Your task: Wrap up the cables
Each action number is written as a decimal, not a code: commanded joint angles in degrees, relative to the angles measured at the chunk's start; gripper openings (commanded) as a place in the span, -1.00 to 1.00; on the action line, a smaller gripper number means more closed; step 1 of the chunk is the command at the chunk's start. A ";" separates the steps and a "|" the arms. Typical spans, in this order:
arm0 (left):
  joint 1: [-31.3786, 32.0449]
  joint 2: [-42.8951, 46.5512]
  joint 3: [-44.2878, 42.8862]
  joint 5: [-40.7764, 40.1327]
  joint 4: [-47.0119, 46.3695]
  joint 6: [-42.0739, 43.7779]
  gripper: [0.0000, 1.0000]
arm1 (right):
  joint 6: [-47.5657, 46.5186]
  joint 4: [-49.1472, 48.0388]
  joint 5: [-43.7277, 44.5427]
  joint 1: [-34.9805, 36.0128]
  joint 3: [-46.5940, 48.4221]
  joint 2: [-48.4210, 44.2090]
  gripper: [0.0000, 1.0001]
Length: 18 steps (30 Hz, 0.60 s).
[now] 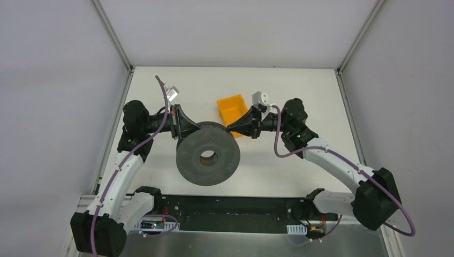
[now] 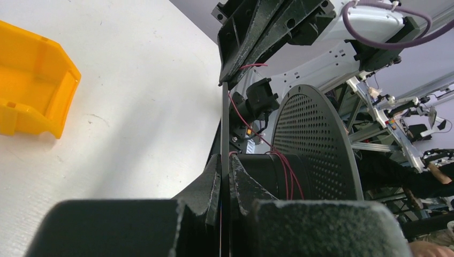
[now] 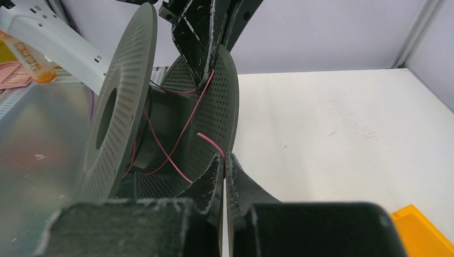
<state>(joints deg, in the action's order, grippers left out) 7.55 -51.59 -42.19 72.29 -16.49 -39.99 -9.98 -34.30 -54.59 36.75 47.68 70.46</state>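
**A:** What have the claws got?

**B:** The left claw (image 2: 225,179) is clamped on the thin edge of one flange (image 3: 217,107) of the spool (image 2: 316,134). The right claw (image 3: 224,172) bites the cable near its free end, so the spool is held by the left claw alone.

**A:** And the cable?

**B:** Just past the fingertips, in the gap between the two flanges. The cable (image 3: 188,119) passes close by each claw's tips, and the right one pinches it. From there it drops to the hub (image 3: 160,128) in a few slack loops. One free end sticks out just above the right claw.

**A:** So how far along is it?

**B:** Early, I'd say. A few turns sit on the hub (image 2: 267,171), but they hang loose rather than lying snug. What's left, as I judge it, is taking up the slack turn by turn and tucking in that stray end.
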 commanded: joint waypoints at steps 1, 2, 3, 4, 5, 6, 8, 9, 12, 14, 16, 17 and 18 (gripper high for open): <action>-0.54 0.01 -0.11 -1.40 -10.71 -7.09 -1.00 | -0.94 -3.25 2.52 0.03 -3.68 -3.44 -1.00; -0.60 -0.13 0.12 -1.63 -11.61 -8.00 -1.00 | -0.64 -3.83 3.46 0.06 -4.29 -3.96 -1.00; -0.61 -0.23 0.24 -1.91 -12.00 -8.54 -1.00 | -0.25 -4.38 4.63 0.13 -4.75 -4.41 -1.00; -0.61 -0.47 0.37 -2.26 -11.81 -8.56 -1.00 | 0.10 -4.59 5.80 0.16 -5.05 -4.83 -1.00; -0.67 -0.56 0.43 -2.42 -11.29 -8.33 -1.00 | 0.35 -4.63 6.92 0.19 -5.20 -5.13 -1.00; -0.65 -0.68 0.37 -2.58 -11.08 -8.17 -1.00 | 0.63 -4.63 7.89 0.23 -5.27 -5.39 -0.99; -0.68 -0.82 0.52 -2.72 -10.90 -8.11 -1.00 | 1.21 -4.54 9.36 0.27 -5.46 -5.84 -0.96; -0.68 -0.76 0.54 -2.87 -10.86 -8.17 -1.00 | 1.29 -4.47 9.48 0.30 -5.60 -6.03 -0.97; -0.70 -0.79 0.53 -3.53 -10.58 -8.16 -1.00 | 2.00 -5.31 9.37 0.77 -6.35 -6.56 -1.00; -0.67 -0.93 0.66 -4.17 -10.95 -8.82 -1.00 | 2.49 -7.10 9.49 1.32 -7.72 -6.98 -1.00; -0.70 -0.99 1.10 -4.70 -13.02 -10.77 -1.00 | 2.85 -9.76 10.03 1.85 -9.63 -8.01 -1.00; -0.70 -1.14 1.29 -5.01 -14.14 -11.75 -1.00 | 3.14 -11.19 10.68 2.05 -10.67 -8.65 -1.00; -0.70 -1.28 1.40 -5.38 -14.78 -12.58 -1.00 | 3.36 -12.52 11.42 2.34 -11.62 -9.34 -1.00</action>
<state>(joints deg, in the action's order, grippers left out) 7.40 -53.12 -40.71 69.78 -23.27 -47.22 -8.32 -39.99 -44.10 37.71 39.11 64.23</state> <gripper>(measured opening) 0.009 0.007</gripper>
